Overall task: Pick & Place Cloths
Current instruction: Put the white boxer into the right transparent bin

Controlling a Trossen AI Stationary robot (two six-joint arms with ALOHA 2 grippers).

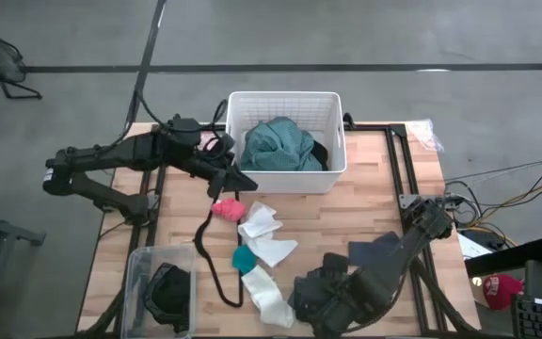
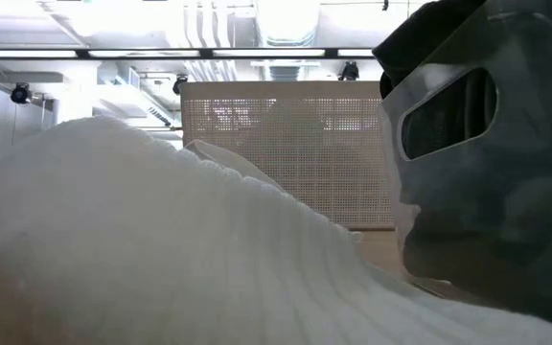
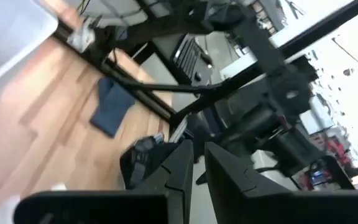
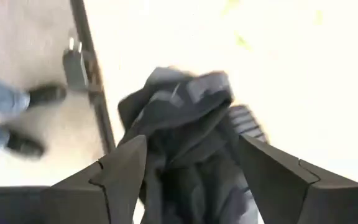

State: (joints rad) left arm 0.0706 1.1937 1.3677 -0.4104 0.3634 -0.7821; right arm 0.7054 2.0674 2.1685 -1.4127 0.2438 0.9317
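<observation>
A teal garment [image 1: 278,146] lies in the white slotted basket [image 1: 286,101] at the table's far edge. On the wood lie a pink piece [image 1: 228,208], white socks [image 1: 260,224] [image 1: 269,297], a teal bit [image 1: 243,257] and a dark blue-grey piece [image 1: 374,250] [image 3: 110,106]. My right gripper [image 4: 191,143] hangs open over a crumpled dark grey piece [image 4: 179,106] at the table's near edge; its fingers stand apart on either side, above the cloth. My left gripper [image 1: 246,180] [image 3: 196,168] is shut, holds nothing, and hovers just beyond the pink piece.
A clear bin [image 1: 158,287] at the near left corner holds a black piece. A thin black cord loop [image 1: 210,254] lies beside it. A white sock [image 2: 161,240] fills most of the low view. A person's legs and shoes [image 4: 17,118] show on the floor past the near edge.
</observation>
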